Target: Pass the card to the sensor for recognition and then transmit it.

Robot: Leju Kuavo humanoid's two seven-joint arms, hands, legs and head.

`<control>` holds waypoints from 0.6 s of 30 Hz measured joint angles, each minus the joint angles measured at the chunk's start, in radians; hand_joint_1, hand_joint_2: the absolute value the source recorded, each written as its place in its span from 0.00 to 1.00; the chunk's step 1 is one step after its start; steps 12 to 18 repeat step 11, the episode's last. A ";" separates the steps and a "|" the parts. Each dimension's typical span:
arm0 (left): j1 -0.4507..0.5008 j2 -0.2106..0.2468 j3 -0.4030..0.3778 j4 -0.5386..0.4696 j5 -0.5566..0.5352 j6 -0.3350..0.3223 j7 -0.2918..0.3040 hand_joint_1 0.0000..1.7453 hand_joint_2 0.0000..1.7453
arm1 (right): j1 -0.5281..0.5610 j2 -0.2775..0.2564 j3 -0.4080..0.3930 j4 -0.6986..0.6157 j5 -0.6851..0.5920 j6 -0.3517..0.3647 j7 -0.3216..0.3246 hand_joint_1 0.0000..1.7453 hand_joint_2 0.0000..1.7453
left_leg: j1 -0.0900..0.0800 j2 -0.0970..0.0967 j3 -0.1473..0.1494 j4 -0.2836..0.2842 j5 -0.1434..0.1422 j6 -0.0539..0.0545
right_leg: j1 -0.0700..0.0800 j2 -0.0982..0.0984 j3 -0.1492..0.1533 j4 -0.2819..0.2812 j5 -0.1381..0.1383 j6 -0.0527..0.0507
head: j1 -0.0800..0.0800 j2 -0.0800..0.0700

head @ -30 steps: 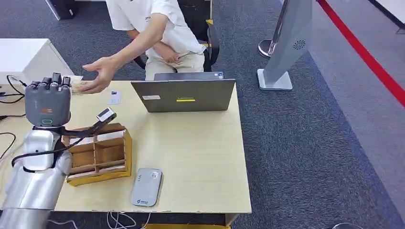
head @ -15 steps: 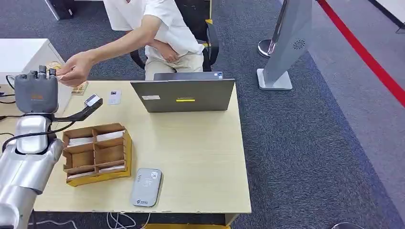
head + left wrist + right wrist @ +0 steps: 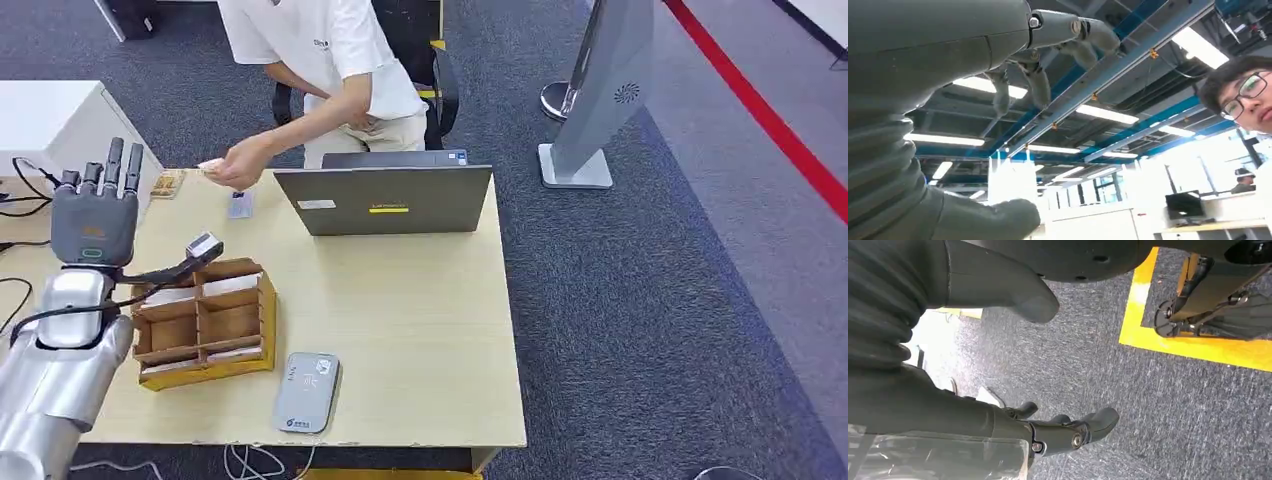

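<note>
At the near edge of the pale wooden table [image 3: 420, 340] lies the grey card sensor [image 3: 306, 391], flat, with a small label on its top face. Just beyond it, toward the robot's left, sits the wooden organiser [image 3: 204, 322], its compartments holding a few white slips. Over the table's left side the left hand [image 3: 96, 215] is raised with its back to the head camera, two fingers [image 3: 121, 165] straight up and the other two still bent, holding nothing and touching nothing; the left wrist view shows the same hand [image 3: 973, 65] from behind, its dark fingers [image 3: 1083, 37] against ceiling lights and its thumb well apart from them. The right hand [image 3: 973, 390] hangs low over grey carpet [image 3: 1128, 405] beside a yellow floor line [image 3: 1198, 347]; its fingers [image 3: 1088, 427] are loosely curled with the thumb set apart, and nothing lies between them. Farther back, a small white card [image 3: 239, 204] lies flat on the table just beside the closed-back laptop [image 3: 385, 200]. Right above that card, the seated person's hand [image 3: 240, 165] pinches another light card [image 3: 209, 166] at its fingertips, over the far edge of the table. A small wooden tray [image 3: 166, 184] rests near the far left corner. Beyond the table stands a grey kiosk post [image 3: 605, 90] on the carpet.
</note>
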 joint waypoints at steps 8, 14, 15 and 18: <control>0.126 -0.035 0.043 -0.212 0.102 0.001 -0.107 0.00 1.00 | 0.002 0.000 -0.001 0.000 -0.027 -0.008 0.009 0.00 1.00 | 0.000 0.000 0.000 0.000 0.000 0.000 | 0.000 0.000 0.000 0.000 0.000 0.000 | 0.001 0.000; 0.199 -0.039 0.043 -0.337 0.136 0.001 -0.108 0.00 1.00 | 0.006 0.000 -0.003 0.000 -0.038 -0.012 0.010 0.00 1.00 | 0.000 0.000 0.000 0.000 0.000 0.000 | 0.000 0.000 0.000 0.000 0.000 0.000 | 0.000 0.000; 0.199 -0.039 0.043 -0.337 0.136 0.001 -0.108 0.00 1.00 | 0.006 0.000 -0.003 0.000 -0.038 -0.012 0.010 0.00 1.00 | 0.000 0.000 0.000 0.000 0.000 0.000 | 0.000 0.000 0.000 0.000 0.000 0.000 | 0.000 0.000; 0.199 -0.039 0.043 -0.337 0.136 0.001 -0.108 0.00 1.00 | 0.006 0.000 -0.003 0.000 -0.038 -0.012 0.010 0.00 1.00 | 0.000 0.000 0.000 0.000 0.000 0.000 | 0.000 0.000 0.000 0.000 0.000 0.000 | 0.000 0.000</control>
